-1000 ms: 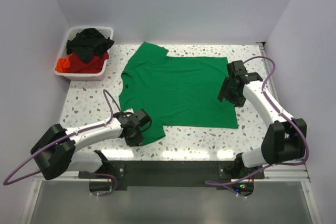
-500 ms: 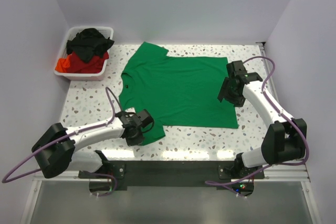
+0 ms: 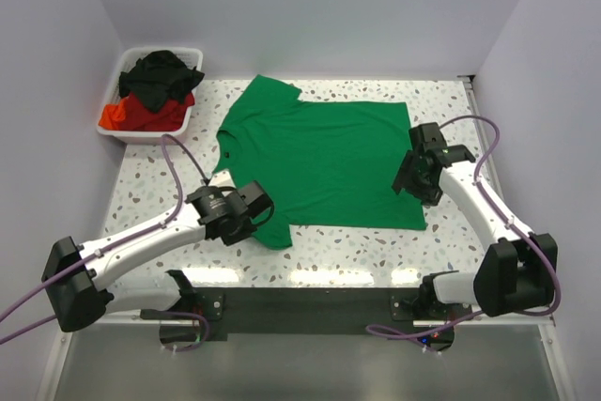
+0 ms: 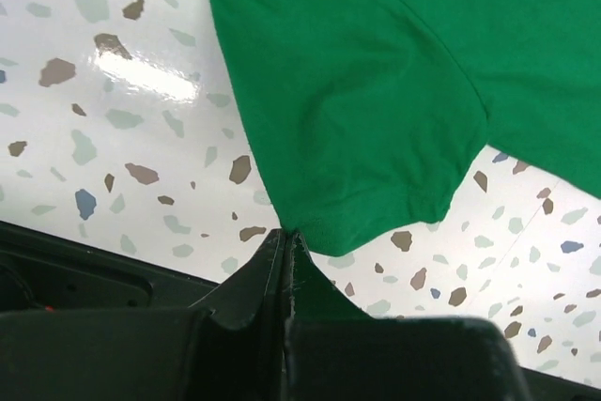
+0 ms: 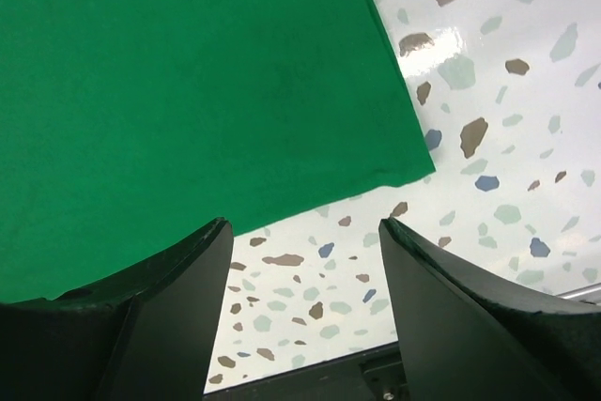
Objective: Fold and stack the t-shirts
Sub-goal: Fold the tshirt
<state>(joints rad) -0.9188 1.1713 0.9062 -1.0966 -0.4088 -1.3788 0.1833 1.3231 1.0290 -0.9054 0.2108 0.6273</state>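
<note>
A bright green t-shirt (image 3: 319, 161) lies spread flat on the speckled table, also seen in the left wrist view (image 4: 376, 72) and the right wrist view (image 5: 169, 82). My left gripper (image 3: 255, 213) is shut on the shirt's near-left sleeve hem (image 4: 286, 230) and holds it slightly lifted. My right gripper (image 3: 416, 180) is open and empty, above the shirt's right edge near its near-right corner (image 5: 418, 171). Black (image 3: 164, 72) and red (image 3: 141, 115) t-shirts lie crumpled in the bin.
A white plastic bin (image 3: 178, 124) stands at the far left corner of the table. Purple walls close the left, back and right sides. The table's near edge shows as a dark rail (image 3: 310, 298).
My left gripper has moved up and a little toward the far side with the sleeve hem pinched, lifting it. My right gripper has shifted slightly toward the near side along the shirt's right edge.
</note>
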